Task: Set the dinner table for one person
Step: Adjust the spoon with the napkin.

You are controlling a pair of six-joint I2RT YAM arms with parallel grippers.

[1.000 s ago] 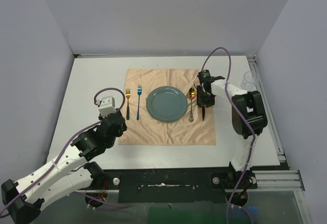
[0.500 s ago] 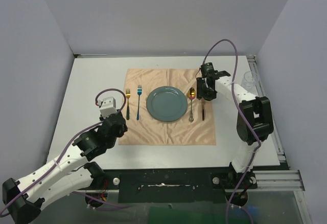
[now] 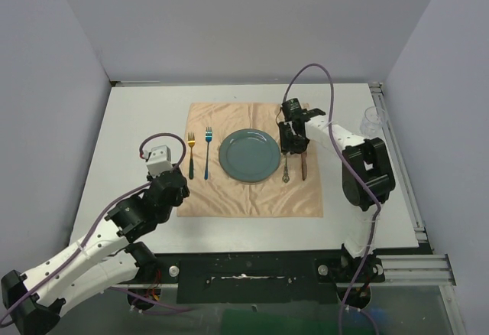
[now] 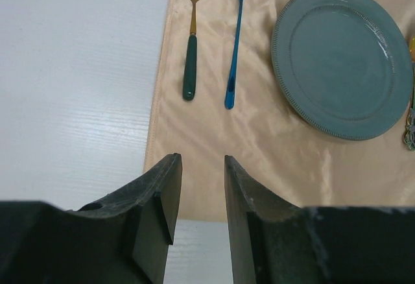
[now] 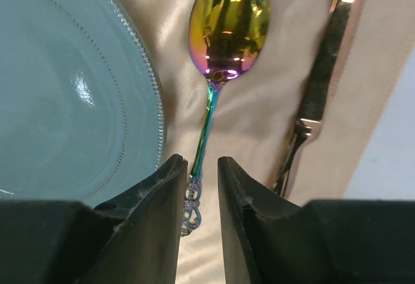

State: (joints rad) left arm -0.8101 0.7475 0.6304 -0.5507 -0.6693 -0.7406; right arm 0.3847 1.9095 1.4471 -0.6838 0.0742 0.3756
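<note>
Table [image 3: 137,121] lies beneath both end effectors, setting nearly complete on the cloth [image 4: 259,141]. Left end effector [image 4: 201,164]: part open, empty; ahead of it gold fork [image 4: 191,37], blue fork [image 4: 235,37], then plate [image 4: 337,57]. Right end effector [image 5: 201,167]: narrowly parted astride the spoon [image 5: 227,31] handle, not clamped; knife [image 5: 321,83] to its right. We judge the faint glass [image 3: 372,121] farther right still unplaced.
</note>
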